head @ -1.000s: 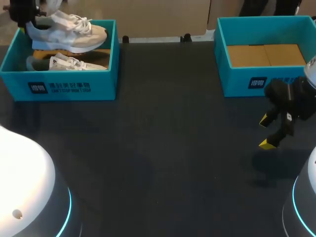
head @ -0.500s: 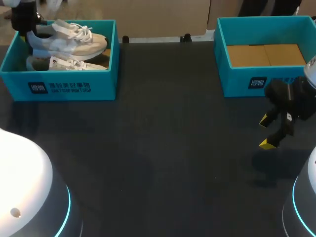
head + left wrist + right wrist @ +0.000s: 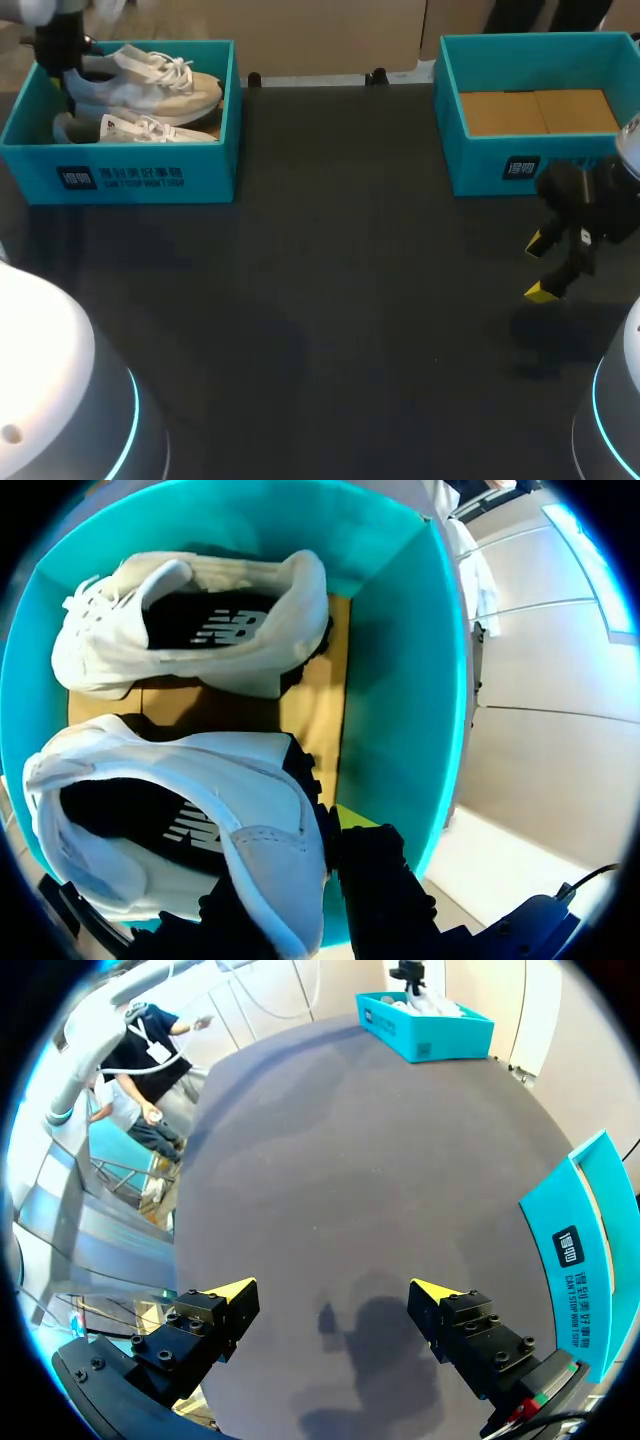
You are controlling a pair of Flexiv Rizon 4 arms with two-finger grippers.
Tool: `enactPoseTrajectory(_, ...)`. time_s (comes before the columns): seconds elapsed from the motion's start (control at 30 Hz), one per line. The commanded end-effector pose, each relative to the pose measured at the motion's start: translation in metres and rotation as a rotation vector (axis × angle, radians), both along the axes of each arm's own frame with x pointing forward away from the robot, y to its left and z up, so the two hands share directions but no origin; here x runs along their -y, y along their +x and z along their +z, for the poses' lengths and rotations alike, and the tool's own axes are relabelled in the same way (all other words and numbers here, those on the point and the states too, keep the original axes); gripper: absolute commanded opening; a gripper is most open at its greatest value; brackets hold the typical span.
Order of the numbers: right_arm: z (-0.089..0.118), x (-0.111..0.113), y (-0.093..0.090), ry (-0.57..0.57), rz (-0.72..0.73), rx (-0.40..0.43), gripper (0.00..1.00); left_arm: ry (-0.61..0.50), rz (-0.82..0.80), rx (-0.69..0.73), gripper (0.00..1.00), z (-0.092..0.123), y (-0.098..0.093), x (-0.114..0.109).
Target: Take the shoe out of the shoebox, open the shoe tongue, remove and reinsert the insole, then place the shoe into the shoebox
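2 white sneakers are packed in the teal shoebox point(image 3: 150, 178) at the far left of the table point(image 3: 330, 300). The back sneaker point(image 3: 150, 85) is pinched at the heel by the left gripper point(image 3: 315, 865), with the heel wall clamped between the 2 fingers, so they're closed down narrow on it. Whether its sole is resting on the cardboard floor or hanging just clear of it can't be told from here. The front sneaker point(image 3: 140, 128) is lying beside it, nearer the box's front wall.

Handling-wise, just a guess: it looks like a light mesh-and-foam runner, with a soft upper that's stiffer around the heel. So the heel is probably the best spot to be grabbed. The toe can be expected to droop and swing from a 1-point hold. The laces and tongue look floppy. The insole is likely thin and bendy, best caught at its heel edge.

The right gripper point(image 3: 336, 1292) is parked well above bare table near the right-hand box point(image 3: 480, 165), fingers spread wide, nothing between them.
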State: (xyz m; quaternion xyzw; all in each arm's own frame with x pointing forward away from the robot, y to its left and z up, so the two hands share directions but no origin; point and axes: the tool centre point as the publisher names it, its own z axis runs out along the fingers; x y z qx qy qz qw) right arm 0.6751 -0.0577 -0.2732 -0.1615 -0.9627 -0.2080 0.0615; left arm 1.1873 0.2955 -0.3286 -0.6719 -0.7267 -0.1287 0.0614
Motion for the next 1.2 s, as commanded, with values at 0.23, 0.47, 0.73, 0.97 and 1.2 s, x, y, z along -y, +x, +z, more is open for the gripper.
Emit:
enactPoseTrajectory(0.23,-0.001,0.0,-0.001,-0.002,0.0,0.001,1.0,-0.003,0.002,-0.027,0.0,-0.013,0.02,0.003)
enactPoseTrajectory(0.47,-0.001,0.0,-0.001,-0.002,0.0,0.001,1.0,-0.004,-0.016,-0.036,0.0,-0.02,0.021,0.003)
enactPoseTrajectory(0.73,-0.001,0.0,-0.001,-0.002,0.0,0.001,1.0,-0.002,-0.013,-0.046,0.0,-0.03,0.021,0.004)
enactPoseTrajectory(0.97,-0.001,0.0,-0.001,-0.002,0.0,0.001,1.0,-0.014,-0.009,-0.055,0.0,-0.037,0.023,0.002)
enactPoseTrajectory(1.2,-0.001,0.0,-0.001,-0.002,0.0,0.001,1.0,-0.051,-0.019,-0.041,0.06,-0.045,0.022,0.002)
